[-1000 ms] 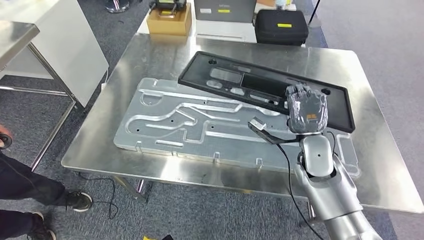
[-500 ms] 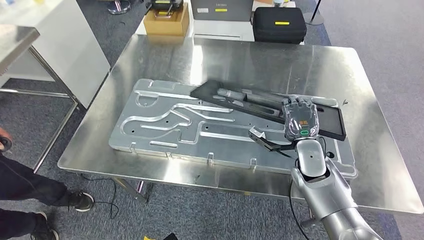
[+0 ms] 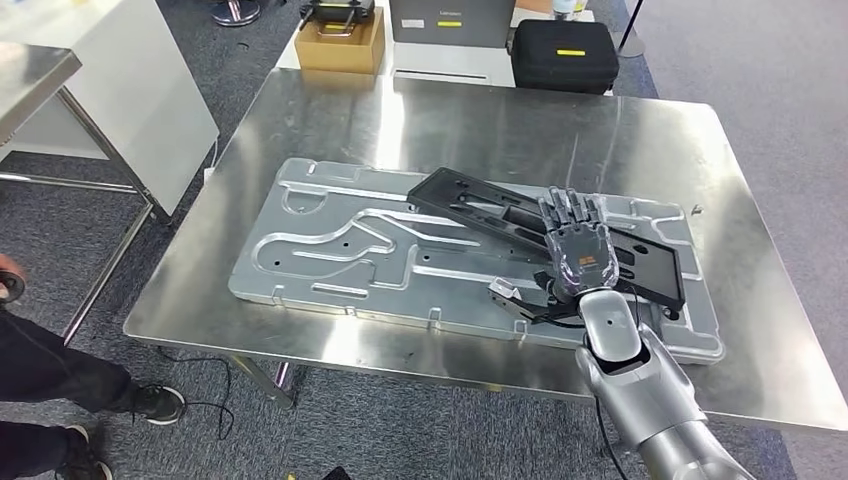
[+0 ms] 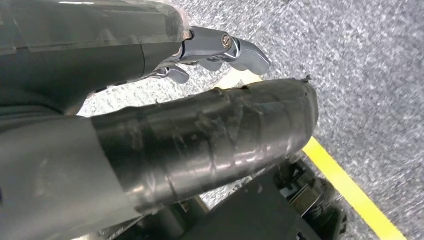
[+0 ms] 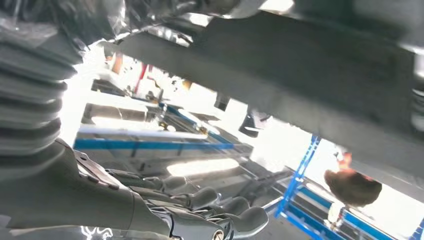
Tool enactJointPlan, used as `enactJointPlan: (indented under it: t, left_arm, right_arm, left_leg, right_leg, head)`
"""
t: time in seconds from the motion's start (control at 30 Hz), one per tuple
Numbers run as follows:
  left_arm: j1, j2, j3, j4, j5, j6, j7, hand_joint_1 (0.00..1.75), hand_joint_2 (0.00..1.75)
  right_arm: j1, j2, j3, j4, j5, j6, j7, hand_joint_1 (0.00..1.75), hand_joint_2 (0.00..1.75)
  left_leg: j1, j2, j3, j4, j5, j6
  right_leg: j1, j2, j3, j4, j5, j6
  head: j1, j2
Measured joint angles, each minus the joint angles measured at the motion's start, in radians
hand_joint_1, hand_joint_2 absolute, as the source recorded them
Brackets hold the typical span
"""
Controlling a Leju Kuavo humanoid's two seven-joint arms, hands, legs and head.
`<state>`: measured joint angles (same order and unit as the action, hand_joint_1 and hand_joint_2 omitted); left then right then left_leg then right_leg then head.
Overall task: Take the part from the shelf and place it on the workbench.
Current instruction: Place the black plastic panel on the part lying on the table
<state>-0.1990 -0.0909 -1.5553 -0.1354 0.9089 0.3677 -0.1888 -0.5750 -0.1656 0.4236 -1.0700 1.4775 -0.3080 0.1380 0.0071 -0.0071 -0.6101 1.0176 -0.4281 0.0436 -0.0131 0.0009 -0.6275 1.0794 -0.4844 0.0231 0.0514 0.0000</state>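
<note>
The long black part (image 3: 490, 205), a flat frame with cut-outs, lies at a slant on the grooved aluminium plate (image 3: 330, 250) that rests on the steel workbench (image 3: 330, 110). My right hand (image 3: 575, 245) is over the near right end of the part, its fingers stretched out straight and apart, gripping nothing. In the right wrist view the fingers (image 5: 200, 205) lie extended, apart from the dark edge of the part (image 5: 300, 90). My left hand (image 4: 200, 135) hangs over the grey carpet with its taped thumb out and nothing in it.
Behind the workbench stand a black case (image 3: 563, 55) and a cardboard box (image 3: 338, 45). A white table (image 3: 120, 90) is at the left. A person's dark leg and shoe (image 3: 60, 385) are at the lower left. A yellow floor line (image 4: 350, 190) runs under my left hand.
The part, held tilted above the plate a second ago, has come down flat onto it. My right hand has lowered, let go and straightened its fingers.
</note>
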Motion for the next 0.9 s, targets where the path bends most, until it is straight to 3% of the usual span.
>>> enactJointPlan:
  t: [0.1, 0.13, 0.17, 0.2, 0.27, 0.33, 0.4, 0.5, 0.6, 0.63, 0.7, 0.73, 0.77, 0.83, 0.9]
  left_arm:
    - [0.006, 0.0, 0.0, 0.0, 0.005, 0.002, -0.002, 0.0, 0.0]
    - [0.009, 0.0, 0.0, 0.0, 0.007, 0.003, -0.002, 0.0, 0.0]
    - [0.011, 0.0, 0.0, 0.0, 0.011, 0.004, -0.003, 0.0, 0.0]
    - [0.013, 0.0, 0.0, 0.0, 0.015, 0.005, -0.005, 0.0, 0.0]
    - [0.015, 0.0, 0.0, 0.0, 0.022, 0.008, -0.01, 0.0, 0.0]
    - [0.018, 0.001, 0.0, 0.0, 0.029, 0.013, -0.016, 0.0, 0.0]
    - [0.023, 0.001, 0.001, 0.0, 0.035, 0.017, -0.02, 0.0, 0.0]
    - [0.028, 0.002, 0.002, 0.0, 0.043, 0.019, -0.024, 0.0, 0.0]
    - [0.029, 0.002, 0.003, 0.0, 0.044, 0.02, -0.024, 0.0, 0.0]
    - [0.03, 0.002, 0.004, 0.0, 0.047, 0.02, -0.025, 0.0, 0.0]
    - [0.04, 0.003, 0.008, 0.0, 0.059, 0.024, -0.033, 0.0, 0.0]
    - [0.046, 0.003, 0.011, 0.0, 0.066, 0.026, -0.038, 0.0, 0.0]
    - [0.051, 0.003, 0.013, 0.0, 0.072, 0.029, -0.042, 0.0, 0.0]
    - [0.054, 0.005, 0.014, 0.0, 0.079, 0.032, -0.046, 0.0, 0.0]
    - [0.055, 0.006, 0.017, 0.0, 0.085, 0.035, -0.051, 0.0, 0.0]
  right_arm:
    - [0.019, -0.033, 0.007, -0.034, -0.007, 0.031, -0.015, 0.0, 0.0]
    - [0.03, -0.045, 0.011, -0.048, -0.011, 0.042, -0.021, 0.0, 0.0]
    - [0.041, -0.057, 0.014, -0.066, -0.019, 0.053, -0.027, 0.0, 0.0]
    - [0.052, -0.071, 0.016, -0.085, -0.029, 0.063, -0.032, 0.0, 0.0]
    - [0.07, -0.104, 0.018, -0.136, -0.055, 0.079, -0.04, 0.0, 0.0]
    - [0.091, -0.142, 0.019, -0.193, -0.079, 0.087, -0.043, 0.0, 0.0]
    - [0.121, -0.18, 0.02, -0.249, -0.097, 0.091, -0.043, 0.0, 0.0]
    - [0.163, -0.225, 0.02, -0.317, -0.114, 0.092, -0.04, 0.0, 0.0]
    - [0.171, -0.234, 0.02, -0.333, -0.117, 0.092, -0.039, 0.0, 0.0]
    - [0.182, -0.245, 0.019, -0.35, -0.121, 0.091, -0.038, 0.0, 0.0]
    - [0.271, -0.297, -0.002, -0.448, -0.15, 0.063, -0.035, 0.0, 0.0]
    - [0.328, -0.324, -0.02, -0.508, -0.171, 0.042, -0.037, 0.0, 0.0]
    - [0.382, -0.343, -0.042, -0.56, -0.194, 0.018, -0.046, 0.0, 0.0]
    - [0.446, -0.349, -0.082, -0.62, -0.245, -0.021, -0.08, 0.0, 0.0]
    - [0.503, -0.349, -0.119, -0.674, -0.301, -0.065, -0.125, 0.0, 0.0]
  left_leg:
    - [0.0, 0.0, 0.001, -0.001, 0.0, 0.008]
    - [0.0, 0.0, 0.001, -0.001, -0.001, 0.009]
    - [0.0, 0.0, 0.001, 0.0, -0.001, 0.009]
    - [0.0, 0.0, 0.002, 0.002, -0.002, 0.009]
    - [-0.001, -0.001, 0.003, 0.005, -0.005, 0.006]
    - [-0.005, -0.002, 0.002, 0.008, -0.008, -0.002]
    - [-0.007, -0.002, 0.003, 0.007, -0.009, -0.012]
    - [-0.006, -0.001, 0.002, 0.014, -0.018, -0.024]
    - [-0.006, 0.0, 0.0, 0.021, -0.025, -0.027]
    - [-0.005, 0.0, -0.014, 0.055, -0.047, -0.029]
    - [-0.003, 0.001, -0.072, 0.191, -0.106, -0.035]
    - [-0.001, 0.002, -0.087, 0.232, -0.119, -0.036]
    - [-0.001, 0.002, -0.076, 0.218, -0.102, -0.034]
    - [-0.003, 0.001, -0.005, 0.079, -0.05, -0.025]
    - [-0.006, 0.0, 0.029, 0.012, -0.038, -0.017]
  right_leg:
    - [-0.002, 0.0, -0.089, 0.189, -0.091, 0.011]
    - [-0.002, 0.0, -0.111, 0.234, -0.103, 0.013]
    - [-0.002, 0.0, -0.115, 0.24, -0.093, 0.013]
    - [-0.002, -0.001, -0.098, 0.205, -0.066, 0.012]
    - [0.0, -0.001, -0.026, 0.062, 0.0, 0.006]
    - [0.004, -0.001, 0.021, -0.035, 0.028, -0.003]
    - [0.009, 0.0, 0.027, -0.05, 0.028, -0.011]
    - [0.001, -0.002, 0.034, -0.059, 0.033, -0.024]
    - [-0.002, -0.002, 0.036, -0.062, 0.035, -0.027]
    - [-0.002, -0.002, 0.036, -0.062, 0.035, -0.03]
    - [-0.001, -0.004, 0.037, -0.061, 0.032, -0.036]
    - [-0.001, -0.006, 0.038, -0.06, 0.03, -0.037]
    - [-0.001, -0.006, 0.04, -0.058, 0.027, -0.036]
    - [0.001, -0.004, 0.043, -0.054, 0.022, -0.03]
    - [0.004, -0.002, 0.043, -0.053, 0.02, -0.021]
  head:
    - [0.0, 0.0]
    - [0.0, 0.0]
    - [0.0, 0.0]
    - [0.0, 0.0]
    - [0.0, 0.0]
    - [0.0, 0.0]
    - [0.0, 0.0]
    - [-0.001, 0.0]
    - [-0.001, 0.0]
    - [-0.001, 0.0]
    - [-0.002, 0.0]
    - [-0.003, 0.0]
    - [-0.003, 0.0]
    - [-0.002, 0.0]
    - [-0.002, 0.0]
